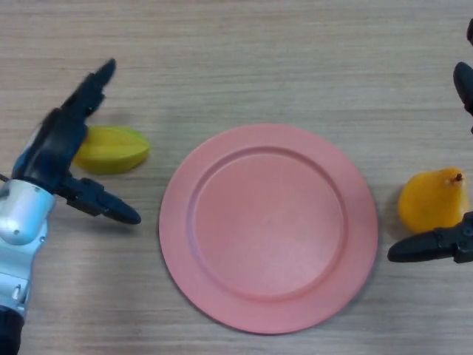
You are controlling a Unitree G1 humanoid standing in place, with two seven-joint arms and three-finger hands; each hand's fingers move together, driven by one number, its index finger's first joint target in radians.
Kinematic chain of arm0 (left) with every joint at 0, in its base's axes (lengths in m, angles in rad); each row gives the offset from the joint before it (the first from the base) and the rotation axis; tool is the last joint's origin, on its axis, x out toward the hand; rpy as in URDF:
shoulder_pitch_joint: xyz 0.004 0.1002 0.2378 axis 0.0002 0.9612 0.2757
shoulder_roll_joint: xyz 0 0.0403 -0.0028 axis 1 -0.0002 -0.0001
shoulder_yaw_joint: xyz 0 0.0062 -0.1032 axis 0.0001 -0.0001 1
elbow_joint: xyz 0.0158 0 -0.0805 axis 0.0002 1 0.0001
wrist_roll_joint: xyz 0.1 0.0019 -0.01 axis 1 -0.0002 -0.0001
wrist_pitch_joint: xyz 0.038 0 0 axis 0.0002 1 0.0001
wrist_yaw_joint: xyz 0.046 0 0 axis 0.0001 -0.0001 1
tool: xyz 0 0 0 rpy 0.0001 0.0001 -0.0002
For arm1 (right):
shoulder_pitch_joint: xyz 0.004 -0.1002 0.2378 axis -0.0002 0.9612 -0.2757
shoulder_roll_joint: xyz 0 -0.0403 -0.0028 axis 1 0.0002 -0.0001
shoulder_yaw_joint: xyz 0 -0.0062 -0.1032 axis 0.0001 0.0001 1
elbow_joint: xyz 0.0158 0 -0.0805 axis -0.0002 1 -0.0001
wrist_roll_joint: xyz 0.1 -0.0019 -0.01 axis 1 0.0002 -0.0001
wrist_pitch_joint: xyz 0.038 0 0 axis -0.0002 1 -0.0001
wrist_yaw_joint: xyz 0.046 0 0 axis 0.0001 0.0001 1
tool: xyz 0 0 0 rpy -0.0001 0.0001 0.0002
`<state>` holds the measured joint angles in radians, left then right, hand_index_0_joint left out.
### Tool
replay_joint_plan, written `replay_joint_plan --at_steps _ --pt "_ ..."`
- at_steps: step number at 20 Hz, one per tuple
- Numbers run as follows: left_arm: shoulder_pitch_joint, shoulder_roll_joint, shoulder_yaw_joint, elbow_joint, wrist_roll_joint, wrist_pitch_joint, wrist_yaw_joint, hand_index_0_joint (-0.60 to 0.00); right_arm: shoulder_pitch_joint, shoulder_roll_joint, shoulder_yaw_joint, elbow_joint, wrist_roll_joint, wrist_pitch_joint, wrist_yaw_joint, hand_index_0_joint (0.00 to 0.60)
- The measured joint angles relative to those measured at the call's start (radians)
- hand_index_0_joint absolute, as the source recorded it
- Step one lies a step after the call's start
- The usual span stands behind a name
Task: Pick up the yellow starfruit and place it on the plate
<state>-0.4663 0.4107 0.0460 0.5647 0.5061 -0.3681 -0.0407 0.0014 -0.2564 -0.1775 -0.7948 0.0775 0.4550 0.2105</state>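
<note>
While the starfruit (112, 149) lies on the table (244, 59) left of the plate (267, 228), the left hand (63, 148) spreads open over it; the right hand (443, 240) hovers near a pear (433, 201), fingers straight.

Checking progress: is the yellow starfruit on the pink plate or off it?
Off. The yellow starfruit lies on the wooden table, left of the round pink plate, apart from it.

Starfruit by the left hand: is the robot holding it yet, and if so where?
No. The left hand is open above the starfruit, its fingers spread and not closed on it. The right hand holds nothing either.
</note>
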Motion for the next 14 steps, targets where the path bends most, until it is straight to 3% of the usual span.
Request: replay_joint_plan --at_steps 1,2,3,4,13,14 --pt "0.0 0.002 -0.01 0.007 0.009 -0.01 0.002 -0.3 0.0 0.0 0.0 0.0 0.0 0.013 0.0 0.0" --pt "0.0 0.003 -0.01 0.01 0.04 -0.013 0.015 -0.4 0.0 0.0 0.0 0.0 0.0 0.021 0.0 0.0" --pt "0.001 0.006 -0.01 0.012 0.085 -0.013 0.042 -0.543 0.002 0.0 -0.001 -0.001 0.0 0.021 0.0 0.0" --pt "0.01 0.007 -0.008 -0.008 0.113 -0.01 0.049 -0.6 0.004 0.0 -0.003 -0.004 0.001 0.021 0.0 0.0" --pt "0.043 0.009 -0.007 -0.055 0.156 0.004 0.09 -0.6 0.011 0.0 -0.021 -0.03 0.001 0.038 0.018 0.0" --pt "0.044 0.01 -0.007 -0.056 0.182 0.004 0.122 -0.6 0.011 0.0 -0.028 -0.03 0.001 0.038 0.019 0.0"
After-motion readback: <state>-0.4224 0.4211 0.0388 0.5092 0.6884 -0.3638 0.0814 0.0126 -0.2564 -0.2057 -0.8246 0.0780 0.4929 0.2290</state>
